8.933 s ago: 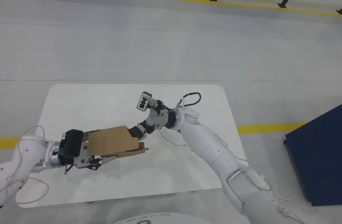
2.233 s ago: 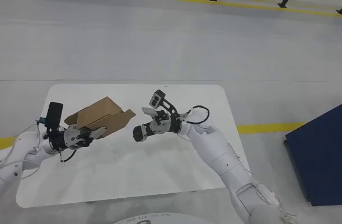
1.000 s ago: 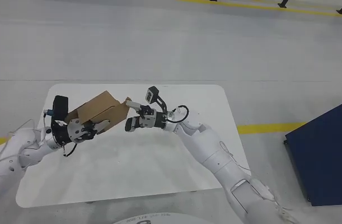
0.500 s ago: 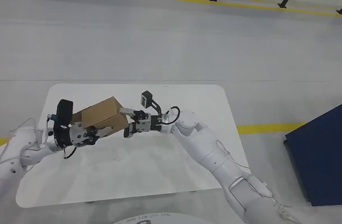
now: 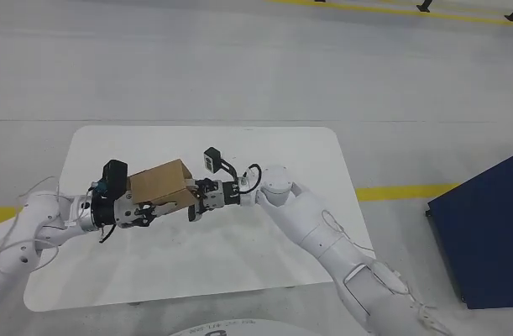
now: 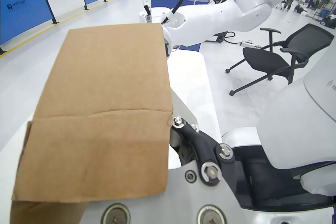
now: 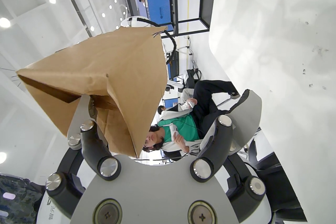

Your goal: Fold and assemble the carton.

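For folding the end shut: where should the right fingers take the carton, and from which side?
On the carton, probably the open end's flap, coming end-on, opposite the left gripper. That end gapes toward the right gripper, one finger inside it.

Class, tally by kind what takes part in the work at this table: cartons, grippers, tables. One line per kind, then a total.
Cartons: 1, the carton
Grippers: 2, the left gripper and the right gripper
Tables: 1, the table
Total: 4
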